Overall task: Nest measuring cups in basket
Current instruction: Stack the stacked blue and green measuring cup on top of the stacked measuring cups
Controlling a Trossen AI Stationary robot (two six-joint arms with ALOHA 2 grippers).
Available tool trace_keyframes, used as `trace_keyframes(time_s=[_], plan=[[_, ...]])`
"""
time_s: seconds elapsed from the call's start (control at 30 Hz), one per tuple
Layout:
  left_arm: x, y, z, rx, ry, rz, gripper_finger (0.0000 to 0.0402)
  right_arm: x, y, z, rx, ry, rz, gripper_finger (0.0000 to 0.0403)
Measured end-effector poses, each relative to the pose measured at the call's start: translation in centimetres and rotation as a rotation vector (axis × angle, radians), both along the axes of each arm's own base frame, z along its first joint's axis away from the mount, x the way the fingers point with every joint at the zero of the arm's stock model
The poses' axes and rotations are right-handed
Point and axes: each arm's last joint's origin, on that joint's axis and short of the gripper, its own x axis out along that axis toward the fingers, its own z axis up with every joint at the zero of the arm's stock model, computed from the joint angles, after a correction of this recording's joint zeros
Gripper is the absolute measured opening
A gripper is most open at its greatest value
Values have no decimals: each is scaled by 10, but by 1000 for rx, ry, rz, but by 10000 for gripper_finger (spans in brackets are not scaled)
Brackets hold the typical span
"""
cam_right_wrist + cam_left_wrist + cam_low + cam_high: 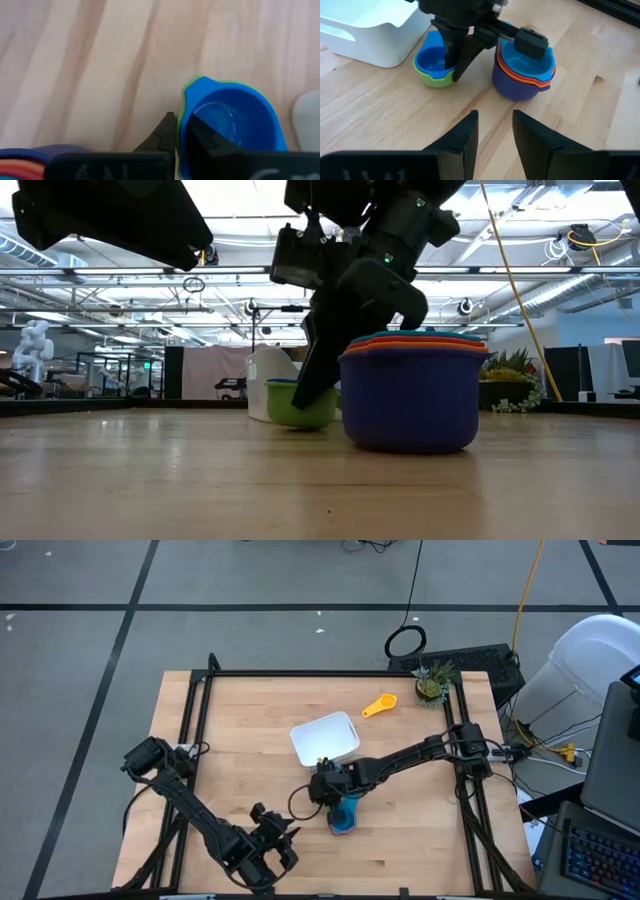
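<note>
A green measuring cup [432, 79] with a blue cup [431, 59] nested inside stands beside the white basket [365, 30]. My right gripper [180, 120] is shut on this pair's rim. Beside it stands a stack [522, 70] with a dark blue cup outermost, orange ones within and a light blue one innermost. A yellow cup [378, 706] lies alone past the basket [325, 737], bowl on the table. My left gripper [495, 120] is open, hovering on the near side of both cup groups and touching nothing. My right gripper holds the nested blue and green cups by their wall [184, 107]. One finger [200, 131] is inside the blue bowl and the other [165, 131] is outside the green wall. The fingers come from above, pointing down. The green cup's base looks set on the table.
A small potted plant [432, 683] stands at the table's far right corner. The stack [342, 818] sits just nearside of my right gripper [325, 783]. Bare wood lies to the left of the basket and along the right side of the table.
</note>
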Motion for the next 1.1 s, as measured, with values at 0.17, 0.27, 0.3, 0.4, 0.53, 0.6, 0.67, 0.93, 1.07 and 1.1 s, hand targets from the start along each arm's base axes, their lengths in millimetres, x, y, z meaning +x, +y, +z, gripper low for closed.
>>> trace_keyframes(time_s=[0.17, 0.27, 0.3, 0.4, 0.53, 0.6, 0.67, 0.93, 1.07, 1.1], plan=[[-5, -3, -1, -1, 7, -1, 122, -7, 21, 14, -26, -36, 38, 5], [-8, -5, -1, -10, 5, 7, 122, -17, 35, 32, -51, -72, 59, 4], [-9, -5, -1, -12, 6, 10, 122, -20, 38, 40, -66, -80, 60, 4], [-10, -5, -1, -19, 4, 20, 122, -33, 48, 67, -114, -97, 70, 4], [-10, -5, -1, -26, -2, 24, 122, -52, 56, 101, -80, -103, 72, 4], [-9, -5, -1, -30, -8, 31, 122, -61, 60, 107, -70, -84, 69, 4], [-9, -5, -1, -32, -26, 41, 122, -67, 66, 107, -61, -54, 63, 4], [-8, -5, 0, -24, -43, 44, 122, -74, 95, 86, -65, 22, 103, 3], [-8, -6, 0, -25, -44, 42, 122, -71, 95, 71, -87, 72, 98, 3], [-8, -6, 0, -25, -44, 41, 122, -69, 96, 68, -95, 81, 103, 3]])
